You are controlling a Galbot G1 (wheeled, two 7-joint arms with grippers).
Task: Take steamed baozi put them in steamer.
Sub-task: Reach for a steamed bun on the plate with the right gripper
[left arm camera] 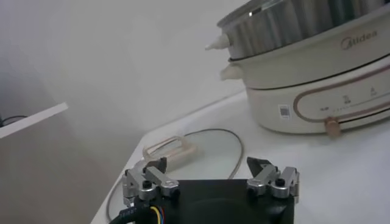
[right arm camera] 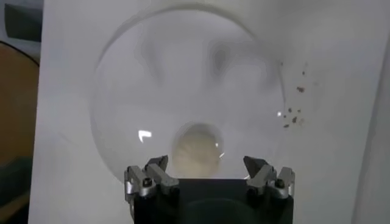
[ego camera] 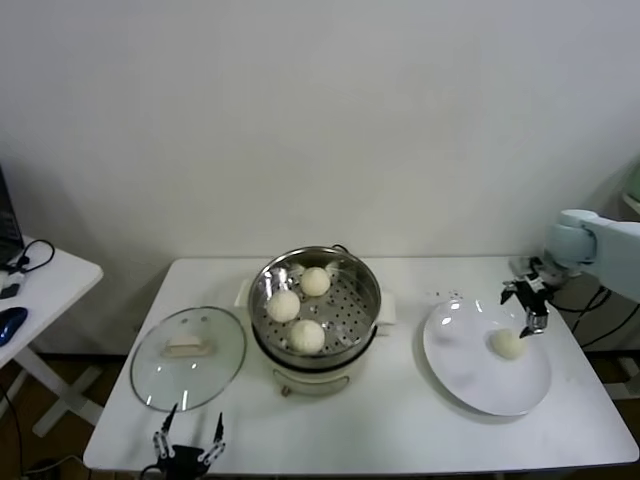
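Observation:
Three creamy-white baozi [ego camera: 300,305] lie in the steel steamer [ego camera: 366,283] on its white pot base at the table's middle. A fourth baozi [ego camera: 507,344] lies on the large white plate [ego camera: 470,375] at the right. My right gripper [ego camera: 528,305] hangs open just above and behind that baozi, not touching it. In the right wrist view the baozi [right arm camera: 195,150] sits between the spread fingers of the right gripper [right arm camera: 207,164]. My left gripper [ego camera: 188,442] is parked open at the table's front left edge; the left wrist view shows it [left arm camera: 208,163] empty, with the steamer [left arm camera: 292,30] beyond.
The glass lid [ego camera: 188,356] with a white handle lies flat left of the steamer, also shown in the left wrist view [left arm camera: 201,146]. A side table [ego camera: 40,285] with cables stands at far left. Crumbs [ego camera: 447,296] lie behind the plate.

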